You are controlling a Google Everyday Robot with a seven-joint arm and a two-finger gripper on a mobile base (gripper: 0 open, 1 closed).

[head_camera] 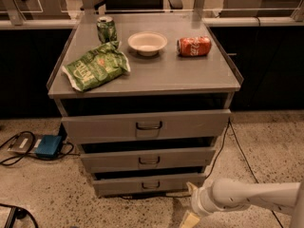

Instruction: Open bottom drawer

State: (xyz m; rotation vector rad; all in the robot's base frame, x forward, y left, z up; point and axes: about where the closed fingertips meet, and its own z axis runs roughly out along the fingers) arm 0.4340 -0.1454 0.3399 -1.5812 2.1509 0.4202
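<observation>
The bottom drawer (pixel 149 184) is the lowest and narrowest grey front of three, with a small dark loop handle (pixel 151 185) at its centre. It sits pushed in a little behind the middle drawer (pixel 148 160) and the wide top drawer (pixel 146 126). My gripper (pixel 191 204) comes in from the lower right on a white arm (pixel 251 197). Its cream fingers (pixel 189 218) hang just left of and below the bottom drawer's right corner, apart from the handle, holding nothing.
On the cabinet top (pixel 190 75) lie a green chip bag (pixel 96 65), a green can (pixel 106 29), a white bowl (pixel 147 42) and a red can (pixel 194 46) on its side. A blue box (pixel 48 146) with cables sits on the floor at left. A black cable (pixel 240 156) runs on the right.
</observation>
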